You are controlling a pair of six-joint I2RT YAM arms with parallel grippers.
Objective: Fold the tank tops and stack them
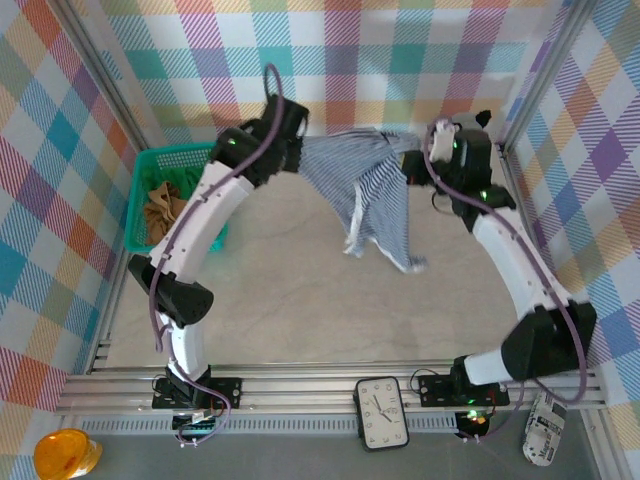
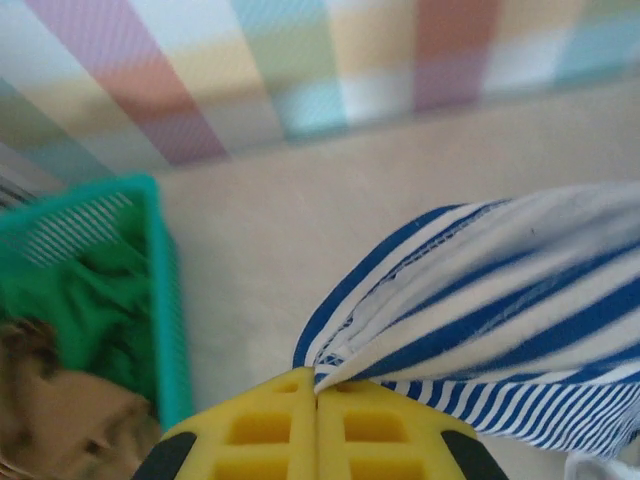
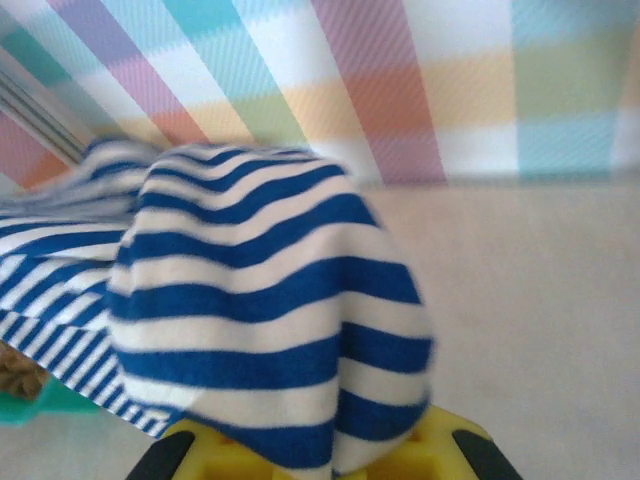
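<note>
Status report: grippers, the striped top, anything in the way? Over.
Left gripper, right gripper: both shut on striped tank top. Top strung between them, hem drooping over table. Teal basket holding tan top and green top at left, apart from it.

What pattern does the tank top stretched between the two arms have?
Navy-and-white stripes. The striped tank top shows best in the right wrist view.

The striped top [image 1: 372,185] is hanging as soft, matt knit cloth. The basket [image 1: 175,153] is showing slightly glossy plastic mesh. The table [image 1: 300,310] is looking smooth and dull, and the rail [image 1: 300,385] is gleaming like brushed metal.
</note>
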